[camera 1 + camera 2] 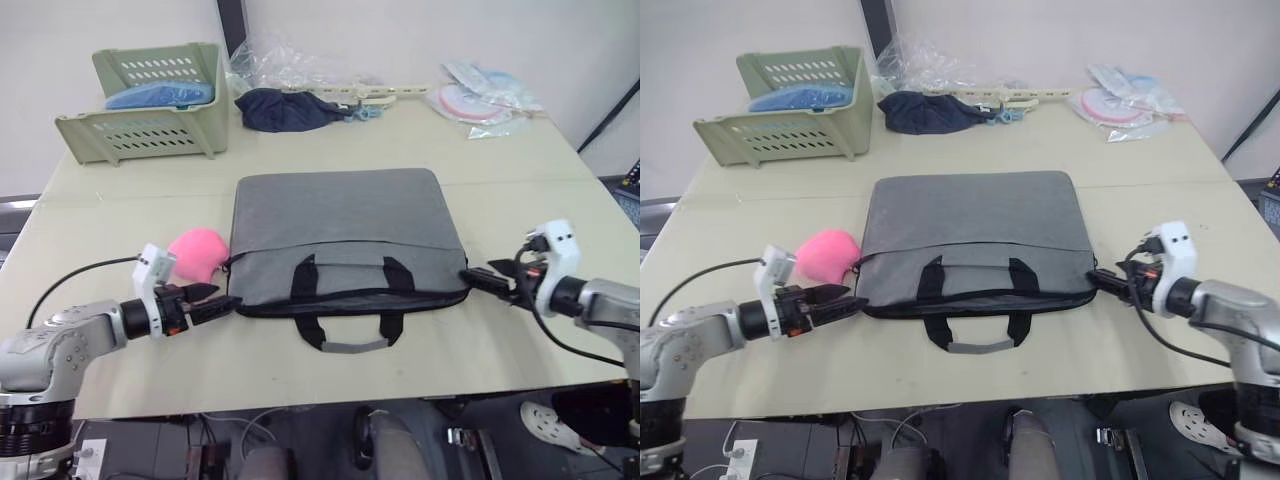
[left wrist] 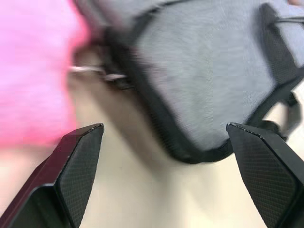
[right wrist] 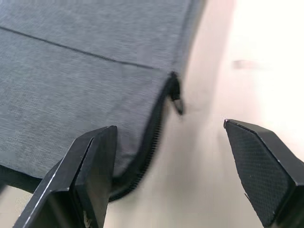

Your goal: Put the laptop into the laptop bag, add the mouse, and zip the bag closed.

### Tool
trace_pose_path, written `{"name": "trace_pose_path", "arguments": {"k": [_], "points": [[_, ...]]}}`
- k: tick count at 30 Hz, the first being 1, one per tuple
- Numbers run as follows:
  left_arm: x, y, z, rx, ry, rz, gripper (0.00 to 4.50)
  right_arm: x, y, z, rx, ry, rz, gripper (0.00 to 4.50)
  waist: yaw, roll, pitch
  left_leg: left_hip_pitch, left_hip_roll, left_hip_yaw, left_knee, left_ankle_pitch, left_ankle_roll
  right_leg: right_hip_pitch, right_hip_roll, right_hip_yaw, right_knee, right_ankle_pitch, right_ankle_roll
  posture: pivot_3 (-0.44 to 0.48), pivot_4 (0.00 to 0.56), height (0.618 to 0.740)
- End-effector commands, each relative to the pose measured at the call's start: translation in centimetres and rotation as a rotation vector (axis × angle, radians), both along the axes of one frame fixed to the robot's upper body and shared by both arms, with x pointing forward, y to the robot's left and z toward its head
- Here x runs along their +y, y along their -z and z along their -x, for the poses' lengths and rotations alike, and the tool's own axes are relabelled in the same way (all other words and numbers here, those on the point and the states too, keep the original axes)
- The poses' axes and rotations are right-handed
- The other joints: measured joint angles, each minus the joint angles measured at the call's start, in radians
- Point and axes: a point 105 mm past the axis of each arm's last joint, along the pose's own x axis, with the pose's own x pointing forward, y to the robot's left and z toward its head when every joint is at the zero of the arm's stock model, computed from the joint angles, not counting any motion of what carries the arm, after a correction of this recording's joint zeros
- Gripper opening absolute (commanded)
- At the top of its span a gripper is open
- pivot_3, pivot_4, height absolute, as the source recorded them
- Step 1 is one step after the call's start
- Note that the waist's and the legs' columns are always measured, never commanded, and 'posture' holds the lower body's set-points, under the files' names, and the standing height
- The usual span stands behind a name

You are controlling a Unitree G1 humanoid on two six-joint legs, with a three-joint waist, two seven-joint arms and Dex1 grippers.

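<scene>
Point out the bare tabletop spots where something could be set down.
Bare: the strip between the green basket and the grey bag, and the table right of the bag. Crowded: the far edge with dark cloth and plastic packets; the pink toy beside the bag.

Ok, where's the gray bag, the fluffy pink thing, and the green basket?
laptop bag (image 1: 340,215), left eye view, middle of its gray top panel.
pink plush toy (image 1: 197,250), left eye view, its rounded top.
green basket (image 1: 140,133), left eye view, its slotted front wall.
</scene>
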Motion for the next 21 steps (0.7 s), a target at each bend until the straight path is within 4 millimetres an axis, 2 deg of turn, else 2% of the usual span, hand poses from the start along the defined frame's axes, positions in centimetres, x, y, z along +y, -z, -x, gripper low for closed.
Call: {"name": "trace_pose_path", "arguments": {"k": [1,3,5,8,9,12,15,21], "points": [[0.1,-2.2,0.6,-0.058,0.040,-0.020,4.44,-0.4,-4.0,0.4,-0.103,-0.036,0.056,3.95,0.001,0.000,0.000,-0.003,0.000,0.000,0.001,0.000,0.000,-0.003,0.000,0.000,0.001,0.000,0.000,0.000,0.150,0.740],[0.2,-3.0,0.8,-0.076,0.049,-0.033,4.44,-0.6,-5.1,0.6,-0.122,-0.040,0.075,3.95,0.003,0.000,0.002,-0.004,0.000,0.000,0.000,0.000,0.000,-0.004,0.000,-0.001,0.001,0.000,0.000,0.000,0.150,0.740],[0.9,-5.4,1.1,-0.132,0.057,-0.029,4.44,0.1,-7.3,0.5,-0.182,-0.073,0.097,3.95,0.001,-0.001,0.006,-0.005,0.000,0.000,0.000,0.000,0.000,-0.004,0.000,-0.001,0.000,0.000,0.000,0.000,0.150,0.740],[1.8,-8.2,2.1,-0.199,0.089,-0.061,4.44,2.4,-9.6,0.1,-0.260,-0.128,0.081,3.95,-0.003,0.000,0.009,-0.005,0.000,0.000,0.001,0.000,0.000,-0.004,0.000,-0.001,0.000,0.000,0.000,0.000,0.150,0.740],[1.9,-8.7,2.3,-0.211,0.100,-0.071,4.44,3.0,-10.0,0.1,-0.272,-0.143,0.073,3.95,-0.005,0.000,0.009,-0.005,0.000,0.000,0.001,0.000,0.000,-0.005,0.000,-0.001,0.001,0.000,0.000,0.000,0.150,0.740],[1.4,-12.0,3.8,-0.289,0.188,-0.064,4.44,6.5,-11.2,0.2,-0.335,-0.251,0.053,3.95,-0.003,0.001,0.011,-0.005,0.001,0.000,0.000,0.000,-0.001,-0.005,0.001,-0.001,0.001,0.000,0.000,0.000,0.150,0.740],[1.3,-14.5,4.5,-0.367,0.221,-0.097,4.44,9.1,-12.2,0.1,-0.394,-0.315,0.047,3.95,-0.003,0.002,0.015,-0.005,0.001,0.000,0.001,0.000,-0.001,-0.005,0.001,0.000,0.001,0.000,0.000,0.000,0.150,0.740],[0.8,-16.8,5.3,-0.444,0.276,-0.094,4.44,11.6,-12.1,-0.3,-0.431,-0.379,0.079,3.95,-0.001,0.003,0.016,-0.005,0.000,-0.001,0.000,0.001,-0.001,-0.005,0.001,-0.002,0.000,0.000,0.000,0.000,0.150,0.740]]}}
